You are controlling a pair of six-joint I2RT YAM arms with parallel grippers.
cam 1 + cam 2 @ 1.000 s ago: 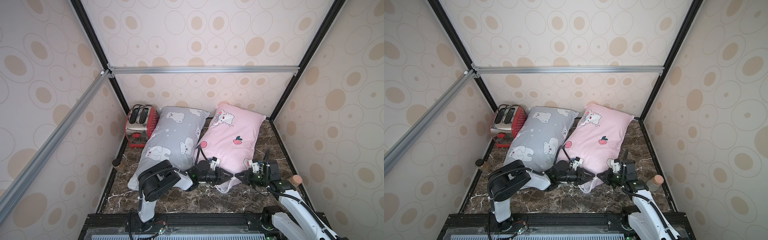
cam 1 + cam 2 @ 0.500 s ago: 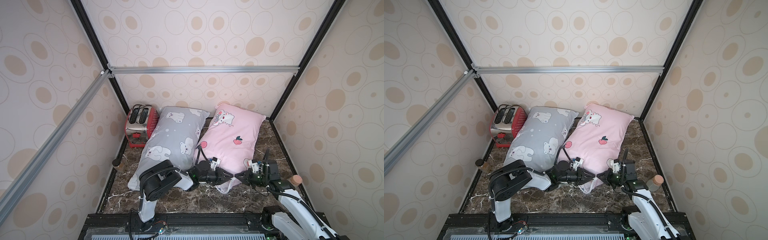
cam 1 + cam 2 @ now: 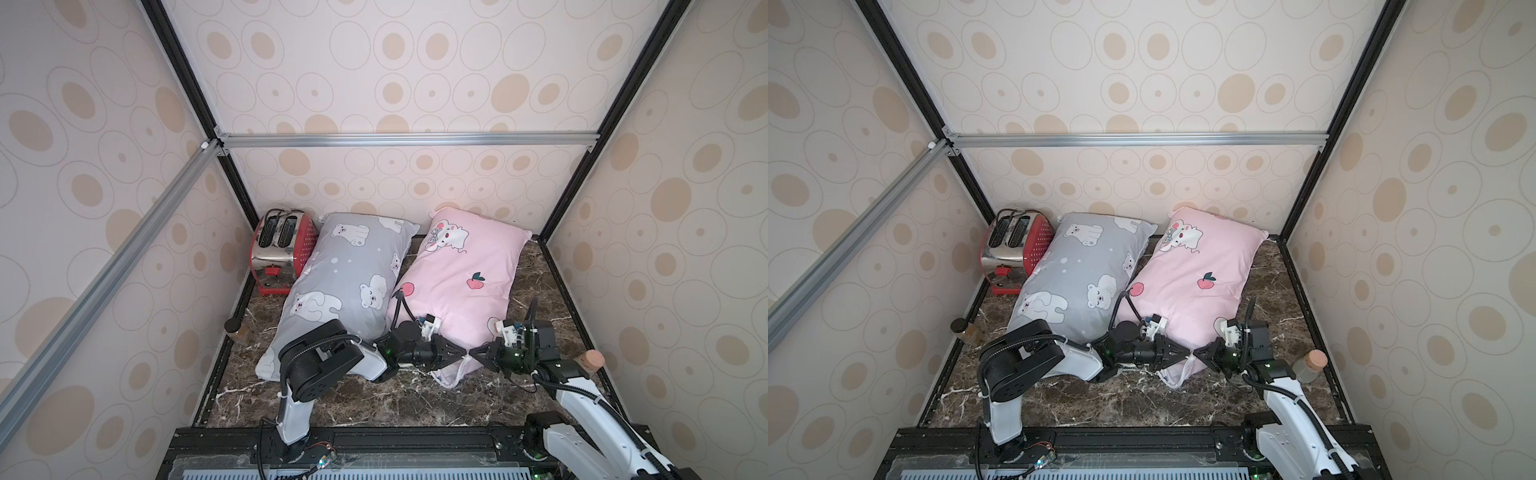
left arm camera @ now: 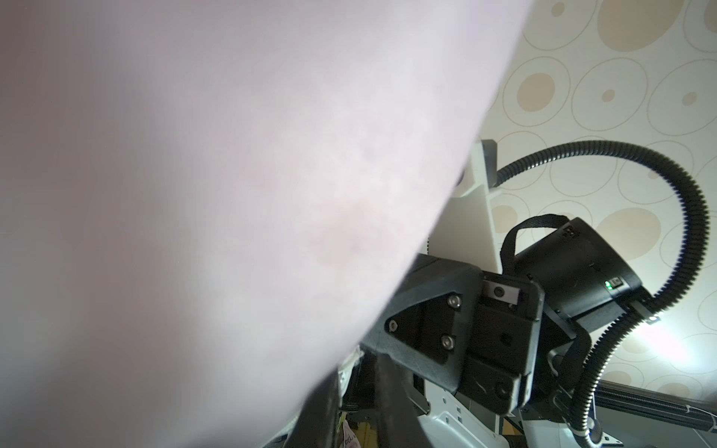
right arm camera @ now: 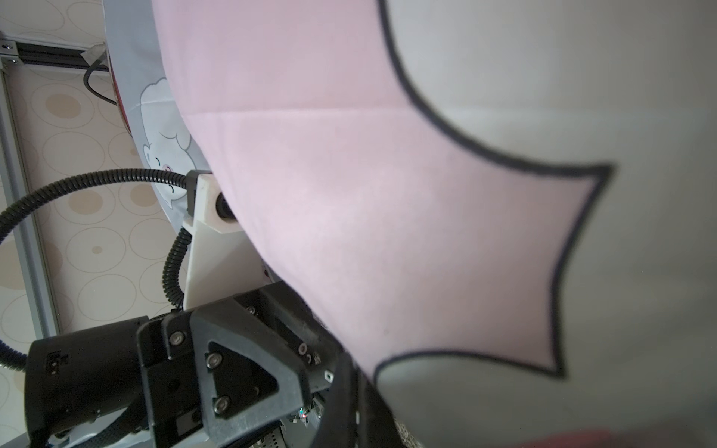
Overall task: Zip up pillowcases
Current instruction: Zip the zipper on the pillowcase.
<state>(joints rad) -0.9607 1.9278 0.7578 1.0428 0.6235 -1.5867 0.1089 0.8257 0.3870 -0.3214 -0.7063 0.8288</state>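
The pink pillowcase (image 3: 465,266) (image 3: 1200,262) lies at the right and the grey pillowcase (image 3: 349,270) (image 3: 1079,266) at the left, side by side on the marble table. Both grippers meet tip to tip at the pink one's near edge, above its drooping white-edged corner (image 3: 451,376). My left gripper (image 3: 462,353) (image 4: 355,360) shows a narrow gap between its dark fingers (image 4: 392,403), with a white strip of edge at the tips. My right gripper (image 3: 473,354) (image 5: 351,403) has its fingers together. Pink fabric (image 5: 349,194) hides its tips, so a pinch cannot be seen.
A red toaster (image 3: 282,245) stands at the back left against the grey pillowcase. A small dark-lidded jar (image 3: 235,328) sits by the left wall and a cork-topped bottle (image 3: 590,360) by the right wall. Patterned walls close in three sides of the marble table (image 3: 374,399).
The left gripper's jaws look unchanged. Both arms and the pillowcases stay where they were.
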